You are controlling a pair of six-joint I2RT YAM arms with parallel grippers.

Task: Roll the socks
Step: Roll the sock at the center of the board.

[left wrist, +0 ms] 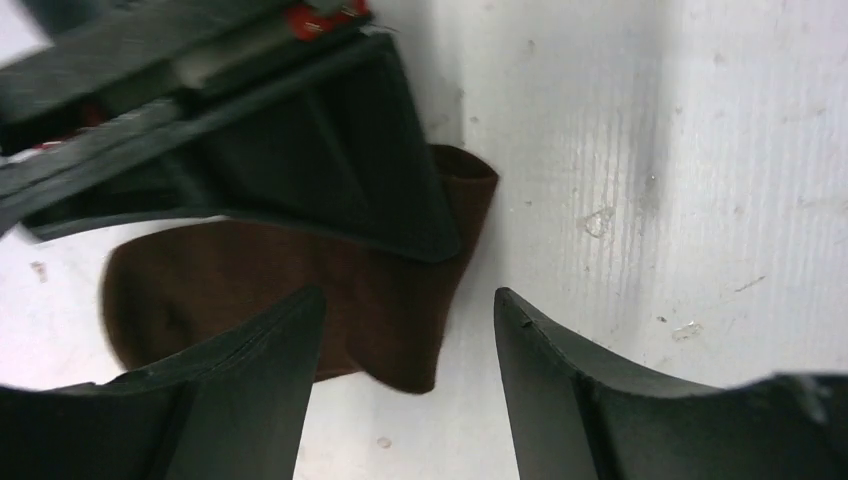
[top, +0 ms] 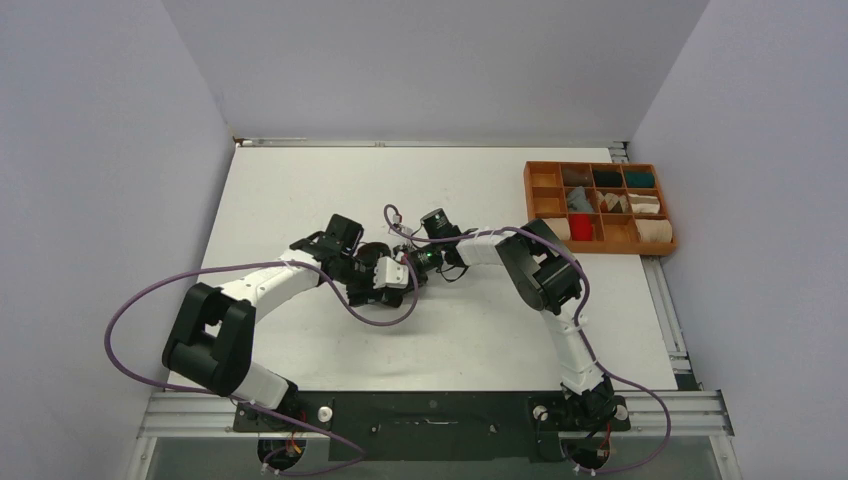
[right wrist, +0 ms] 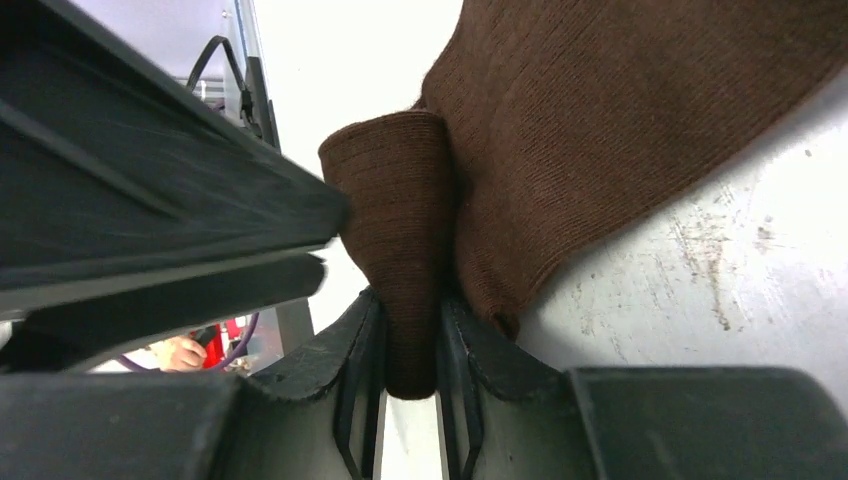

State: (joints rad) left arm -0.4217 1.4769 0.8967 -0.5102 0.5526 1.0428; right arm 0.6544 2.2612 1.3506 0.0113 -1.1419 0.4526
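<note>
My right gripper [right wrist: 410, 335] is clenched on a folded edge of the brown sock [right wrist: 600, 130]. The fold stands up between my two fingers, and the rest of the sock lies flat on the table [top: 300, 200]. My left gripper [left wrist: 408, 330] is released, with the jaws apart. One finger hangs over the sock and the other over bare table just beside the sock's edge.

Both grippers meet near the middle of the table, well apart from the walls [top: 100, 150] at the left, far and right sides, and there is bare surface around them.

The wooden tray [top: 610, 246] sits at the far right edge of the table, well apart from my fingers. In its compartments I see the grey sock [top: 579, 199], the red sock [top: 581, 227], a teal bundle [top: 640, 180] and beige rolls [top: 655, 231]. What the other compartments hold I cannot tell.
</note>
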